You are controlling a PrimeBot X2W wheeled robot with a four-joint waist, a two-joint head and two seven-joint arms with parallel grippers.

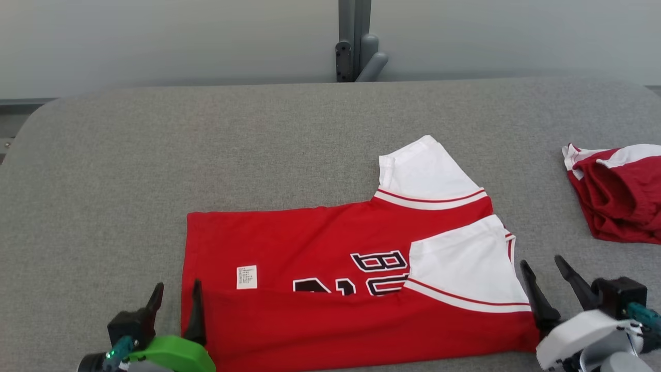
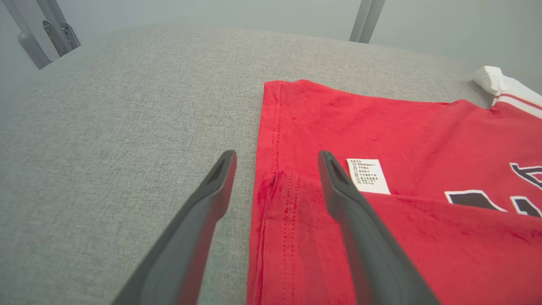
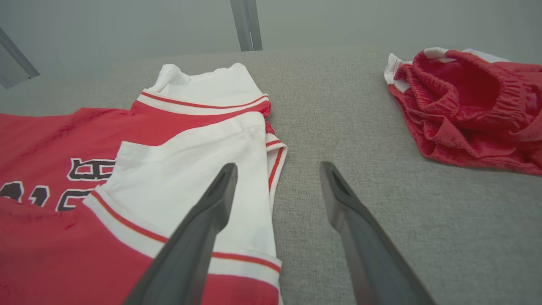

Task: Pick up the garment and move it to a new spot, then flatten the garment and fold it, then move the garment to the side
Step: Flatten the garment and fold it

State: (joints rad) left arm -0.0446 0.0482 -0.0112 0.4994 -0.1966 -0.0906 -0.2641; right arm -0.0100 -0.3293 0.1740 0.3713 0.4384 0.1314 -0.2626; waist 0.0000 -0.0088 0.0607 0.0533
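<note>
Garment (image 1: 320, 232), a red jersey with white sleeves, lies flat on the grey padded table (image 1: 206, 144), toward the near edge; its near long side is turned up over the body as a band, hiding the lower part of the black lettering; a care label (image 1: 247, 277) sits just above that fold line; near sleeve (image 1: 465, 268) lies folded in over the chest; far sleeve (image 1: 423, 170) juts out flat beyond the body

Judged step: folding, first lengthwise fold laid; second fold and the move aside not yet done; next move likely calls for fresh grips at both ends together, so the band does not slip, and for the far sleeve to be brought in

Left gripper (image 2: 276, 154): fingers spread wide, holding nothing; straddles the hem-end corner, one finger over red cloth, the other over bare table; contact with the cloth cannot be told

Right gripper (image 3: 278, 166): also wide and empty; one finger over the near sleeve's edge, the other over table

Second red bundle (image 1: 619, 191) lies well apart at the table's right
</note>
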